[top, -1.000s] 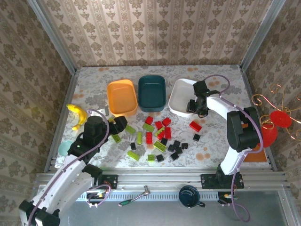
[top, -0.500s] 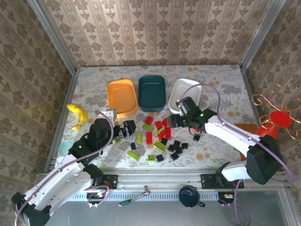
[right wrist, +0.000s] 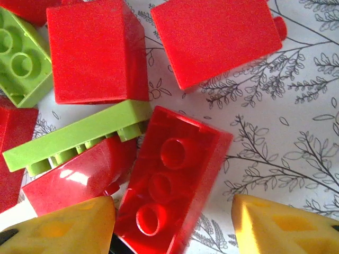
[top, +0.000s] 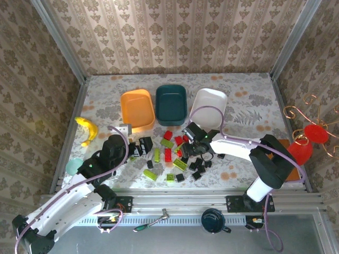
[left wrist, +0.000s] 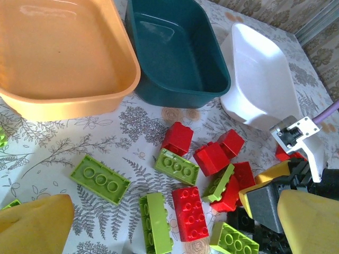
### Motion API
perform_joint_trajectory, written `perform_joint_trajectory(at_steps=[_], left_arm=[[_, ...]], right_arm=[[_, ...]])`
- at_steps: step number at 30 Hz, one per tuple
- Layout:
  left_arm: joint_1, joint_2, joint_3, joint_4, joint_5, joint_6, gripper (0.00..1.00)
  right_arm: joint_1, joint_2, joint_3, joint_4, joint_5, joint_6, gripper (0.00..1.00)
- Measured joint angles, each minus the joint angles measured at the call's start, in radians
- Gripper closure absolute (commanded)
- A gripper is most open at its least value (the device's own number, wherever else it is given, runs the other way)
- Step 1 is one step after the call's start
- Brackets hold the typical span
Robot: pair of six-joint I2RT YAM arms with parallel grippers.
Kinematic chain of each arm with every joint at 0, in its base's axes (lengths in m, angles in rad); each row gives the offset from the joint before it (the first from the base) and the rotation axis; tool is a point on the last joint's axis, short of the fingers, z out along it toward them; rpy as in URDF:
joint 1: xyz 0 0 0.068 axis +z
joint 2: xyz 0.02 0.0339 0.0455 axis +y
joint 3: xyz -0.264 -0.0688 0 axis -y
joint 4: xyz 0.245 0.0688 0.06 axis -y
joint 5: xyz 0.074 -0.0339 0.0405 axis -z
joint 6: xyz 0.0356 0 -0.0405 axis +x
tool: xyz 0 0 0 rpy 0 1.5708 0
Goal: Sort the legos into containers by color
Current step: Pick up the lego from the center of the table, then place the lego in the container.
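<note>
Three containers, the orange tub (top: 136, 108), the dark teal tub (top: 171, 103) and the white tub (top: 209, 105), are standing in a row at the far side of the table (top: 249, 100). The legos (top: 177, 156) are lying loose just in front of them in a mixed pile of red, lime green and black. No brick is showing inside any tub, so the sorting is looking barely begun.

The right gripper (right wrist: 169, 233) is reaching into the pile with its claw partly spread, straddling a tilted red brick (right wrist: 169, 201) whose hollow underside is facing the camera. One pad (right wrist: 63, 227) is sitting just against the brick while the other is standing apart, so nothing is being pinched yet. The left gripper (left wrist: 170, 226) is hanging with its claw spread wide high over the left edge of the pile.

The tilt is making the grasp risky: closing on slanted faces could be swivelling the brick out sideways. A glossy red brick (right wrist: 74, 177) and a lime green plate (right wrist: 74, 140) are crowding the same pad, so the plate could be getting dragged along and ending up with the reds. In the left wrist view the two grippers are working just beside each other, and a reach by either could be knocking the other.
</note>
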Motion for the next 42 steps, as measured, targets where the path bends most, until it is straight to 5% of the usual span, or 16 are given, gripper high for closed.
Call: perform_joint_trajectory(at_steps=[6,22,28,34,42], left_arm=[[0.000,0.000,0.000,-0.002,-0.003,0.000,0.00],[-0.029,0.000,0.000,-0.005,-0.011,0.000,0.00],[-0.044,-0.027,0.000,-0.017,-0.021,0.000,0.00],[-0.045,-0.087,-0.011,-0.016,-0.042,0.000,0.00],[-0.048,-0.077,-0.018,-0.043,-0.066,-0.010,0.02]], right_arm=[[0.008,0.019,0.000,0.011,0.000,0.002,0.34],[-0.005,0.032,-0.007,0.022,0.050,0.017,0.69],[-0.018,-0.174,-0.059,0.007,0.046,-0.009,0.73],[-0.227,-0.325,0.050,0.009,0.015,-0.009,0.74],[-0.414,0.052,0.296,0.006,-0.004,0.002,0.70]])
